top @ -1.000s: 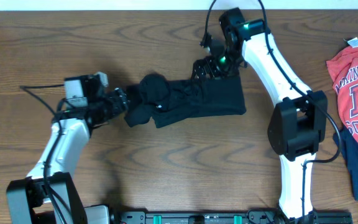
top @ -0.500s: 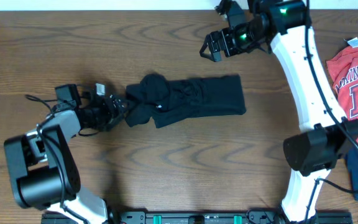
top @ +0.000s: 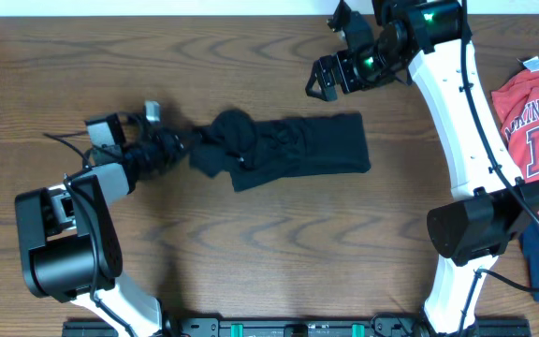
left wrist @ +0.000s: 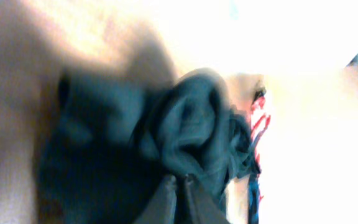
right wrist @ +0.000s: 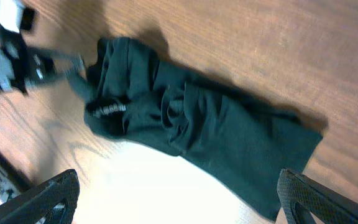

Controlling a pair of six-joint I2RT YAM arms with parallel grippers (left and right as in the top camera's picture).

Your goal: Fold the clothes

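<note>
T-shirt (top: 298, 150) lies on the table (top: 251, 253), long axis 9-to-3, bunched at the 9 o'clock end where your left gripper (top: 183, 148) is pinched shut on fabric; right gripper (top: 327, 75) hangs wide open at its 1 o'clock, farther off.

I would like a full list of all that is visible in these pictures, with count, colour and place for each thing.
black T-shirt: one, black, middle of the table, lying as a long strip, bunched at its left end
red T-shirt: one, red with white lettering, right edge of the table
navy garment: one, dark blue, right edge, by the red T-shirt's lower part
table: one, brown wood, under everything
left arm: one, black and white, lower left
right arm: one, white and black, right side
left fingers: two, dark, shut on the black T-shirt's bunched end
right fingers: two, black, open, empty, above the table
</note>
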